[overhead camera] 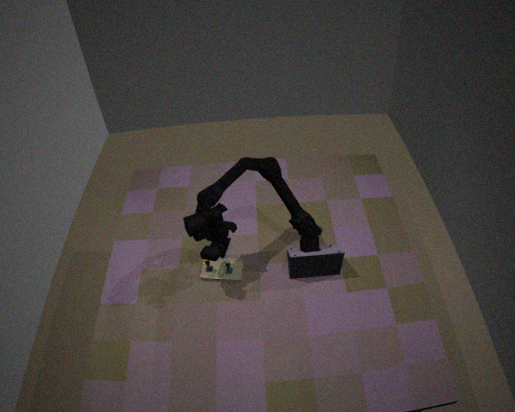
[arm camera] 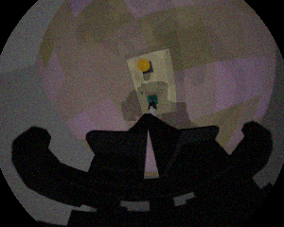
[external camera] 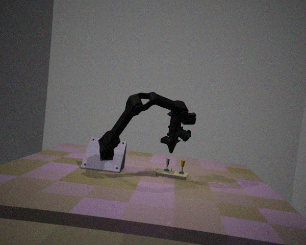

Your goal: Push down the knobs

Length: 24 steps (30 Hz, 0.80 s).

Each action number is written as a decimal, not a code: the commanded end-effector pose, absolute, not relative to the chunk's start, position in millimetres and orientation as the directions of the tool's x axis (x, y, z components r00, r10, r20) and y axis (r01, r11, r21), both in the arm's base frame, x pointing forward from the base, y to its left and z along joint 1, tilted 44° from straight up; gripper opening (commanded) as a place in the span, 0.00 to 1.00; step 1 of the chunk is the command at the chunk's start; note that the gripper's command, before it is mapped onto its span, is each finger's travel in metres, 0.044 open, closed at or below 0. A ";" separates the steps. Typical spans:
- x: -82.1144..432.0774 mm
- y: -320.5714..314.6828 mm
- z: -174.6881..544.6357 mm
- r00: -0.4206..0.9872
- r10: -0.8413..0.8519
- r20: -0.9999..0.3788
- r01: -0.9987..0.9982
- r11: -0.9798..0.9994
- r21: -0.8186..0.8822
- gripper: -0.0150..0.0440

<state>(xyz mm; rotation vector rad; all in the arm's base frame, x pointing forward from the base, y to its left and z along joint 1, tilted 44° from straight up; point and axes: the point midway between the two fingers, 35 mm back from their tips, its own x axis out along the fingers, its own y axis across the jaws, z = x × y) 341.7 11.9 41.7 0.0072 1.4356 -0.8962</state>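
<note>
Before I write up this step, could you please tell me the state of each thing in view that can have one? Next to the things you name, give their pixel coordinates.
Gripper (external camera: 171, 152) (arm camera: 148, 116): fingers shut, nothing between them, above the board.
Orange knob (external camera: 182, 163) (arm camera: 143, 64): upright, standing high over its potentiometer.
Grey knob (external camera: 167, 161): upright, standing high over its teal potentiometer (external camera: 166, 170) (arm camera: 152, 98).
Circuit board (overhead camera: 236, 275) (external camera: 174, 173) (arm camera: 165, 76): level, legs down.

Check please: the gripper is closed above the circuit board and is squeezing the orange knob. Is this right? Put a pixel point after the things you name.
Not quite. The gripper (external camera: 171, 152) (arm camera: 148, 116) is closed above the circuit board (external camera: 174, 174) (arm camera: 164, 76), but squeezes nothing; the exterior view shows the orange knob (external camera: 182, 163) (arm camera: 143, 65) apart from it.
</note>
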 end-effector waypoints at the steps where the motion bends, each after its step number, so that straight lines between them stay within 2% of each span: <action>1: 336.2 20.6 46.2 -0.123 -0.600 -0.791 0.430 0.686 -0.587 0.25; 6: 330.1 27.8 50.2 -0.119 -0.673 -0.730 0.331 0.667 -0.668 0.25; 24: 327.3 12.0 33.2 -0.118 -0.676 -0.728 0.328 0.665 -0.671 0.25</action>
